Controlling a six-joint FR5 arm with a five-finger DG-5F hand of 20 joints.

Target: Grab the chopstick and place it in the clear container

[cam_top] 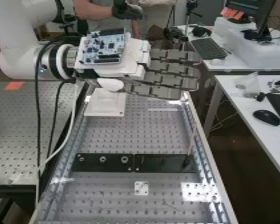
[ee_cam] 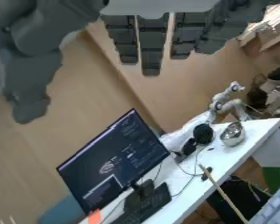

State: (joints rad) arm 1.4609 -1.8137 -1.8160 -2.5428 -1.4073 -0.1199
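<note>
Within the high view, laid out as a clock face, a small white plate lies on the bench near six o'clock, with a bright patch of glare beside it toward five. Farther on, a black bar crosses the bench from seven o'clock to five. At its five o'clock end the chopstick stands nearly upright, leaning slightly, its foot at the bar. Loose cables drop past the bench's edge around eight o'clock, between it and the perforated table at nine. The mouse sits on a side desk toward three.

Beyond the bar, a white square base lies on the bench at ten o'clock, partly under the hand. The hand reaches across the bench toward one o'clock, palm end at eleven, its fingers straight and slightly apart, the thumb set well off from them in the wrist view, clamped on nothing. That view shows the chopstick clear of the fingers. Farthest, a keyboard rests on another desk at one o'clock.
</note>
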